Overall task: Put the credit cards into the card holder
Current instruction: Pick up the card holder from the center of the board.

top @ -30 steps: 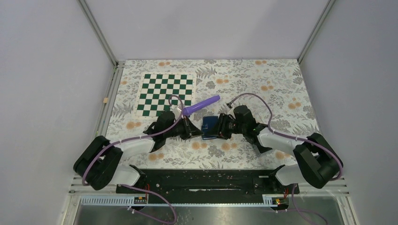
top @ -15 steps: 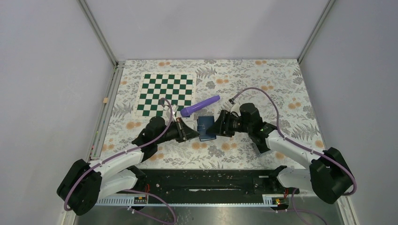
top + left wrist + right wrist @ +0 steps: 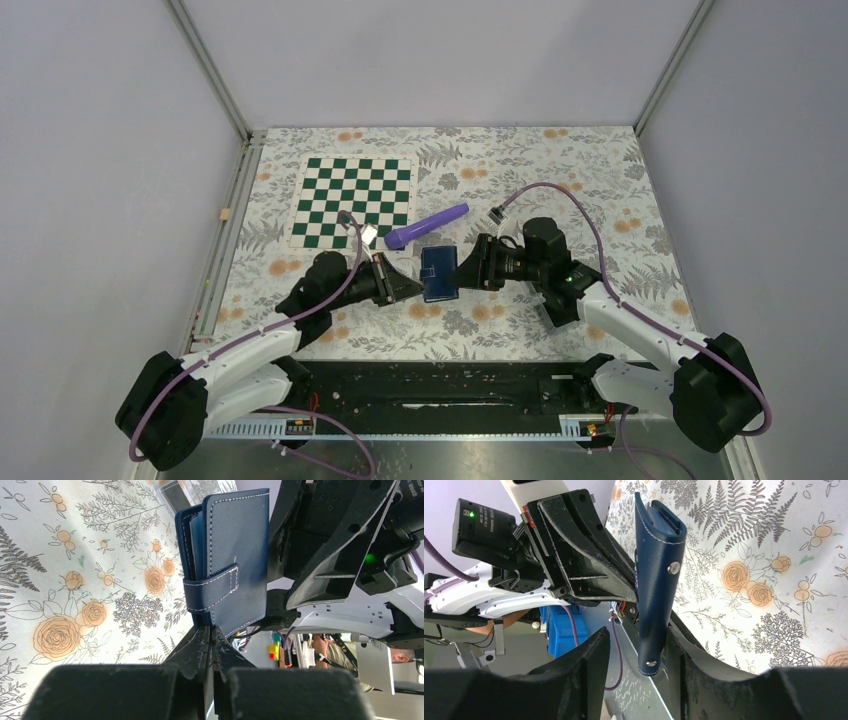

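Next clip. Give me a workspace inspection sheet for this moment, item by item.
Surface: floral tablecloth, with a green-and-white checkered mat lying far left.
Job's things: card holder folded, tab wrapped across it, held between the arms; no cards seen outside it.
Clutter: purple cylinder beside the mat; clear plastic piece, cut off at the left wrist view's edge.
Grippers: left gripper shut on the card holder's edge; right gripper open, a finger on either side of the holder.
Cables: purple cables loop off both wrists, clear of the holder.
Surroundings: pale walls, metal frame posts.
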Tool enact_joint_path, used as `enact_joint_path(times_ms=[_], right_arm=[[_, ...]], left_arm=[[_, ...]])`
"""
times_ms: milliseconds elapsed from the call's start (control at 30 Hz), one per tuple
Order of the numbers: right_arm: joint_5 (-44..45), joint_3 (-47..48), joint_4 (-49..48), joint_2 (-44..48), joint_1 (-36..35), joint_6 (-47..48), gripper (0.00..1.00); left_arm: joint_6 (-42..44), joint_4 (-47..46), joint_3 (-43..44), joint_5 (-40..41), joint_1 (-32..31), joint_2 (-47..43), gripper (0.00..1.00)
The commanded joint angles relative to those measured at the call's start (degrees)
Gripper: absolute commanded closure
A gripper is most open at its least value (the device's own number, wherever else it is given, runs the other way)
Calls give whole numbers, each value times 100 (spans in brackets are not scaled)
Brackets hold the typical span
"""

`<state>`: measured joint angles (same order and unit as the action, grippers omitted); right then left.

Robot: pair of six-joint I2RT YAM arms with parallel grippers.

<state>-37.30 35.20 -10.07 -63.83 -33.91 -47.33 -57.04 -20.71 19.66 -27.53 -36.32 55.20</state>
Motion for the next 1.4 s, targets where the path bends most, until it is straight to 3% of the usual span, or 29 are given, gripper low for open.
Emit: enact_joint_path(times_ms=[0, 167, 300, 433, 467, 533, 600, 733, 867, 1067, 1367], right_arm=[[-482, 225, -321, 74, 8, -51, 47], [-601, 224, -537, 46, 7, -179, 34], [-672, 268, -591, 75, 7, -216, 39], [-712, 337, -468, 133, 7, -182, 59], [-717, 357, -352, 161, 12, -121, 68], [-730, 378, -218, 218, 8, -35, 87], [-691, 410, 7, 308, 7, 125, 100], [-432, 540, 741, 658, 7, 569, 100], [180, 747, 1717, 1107, 7, 1087, 100], [571, 944, 2385, 1542, 7, 1567, 100], [-92, 1084, 2394, 1578, 7, 1637, 100]], left_arm=[[-1, -538, 140, -247, -55, -51, 100], [-18, -647, 265, -398, -126, 10, 100], [-84, -774, 285, -441, -196, 81, 98], [-76, -814, 300, -470, -249, 79, 92], [-67, -840, 317, -494, -263, 82, 89], [-69, -854, 319, -478, -286, 72, 77], [-79, -854, 315, -439, -310, 39, 61], [7, -558, 334, -265, -328, -227, 33], [338, 266, 444, 264, -327, -852, 18], [648, 1372, 653, 967, -322, -1638, 10], [646, 635, 857, 19, -324, -1265, 9]])
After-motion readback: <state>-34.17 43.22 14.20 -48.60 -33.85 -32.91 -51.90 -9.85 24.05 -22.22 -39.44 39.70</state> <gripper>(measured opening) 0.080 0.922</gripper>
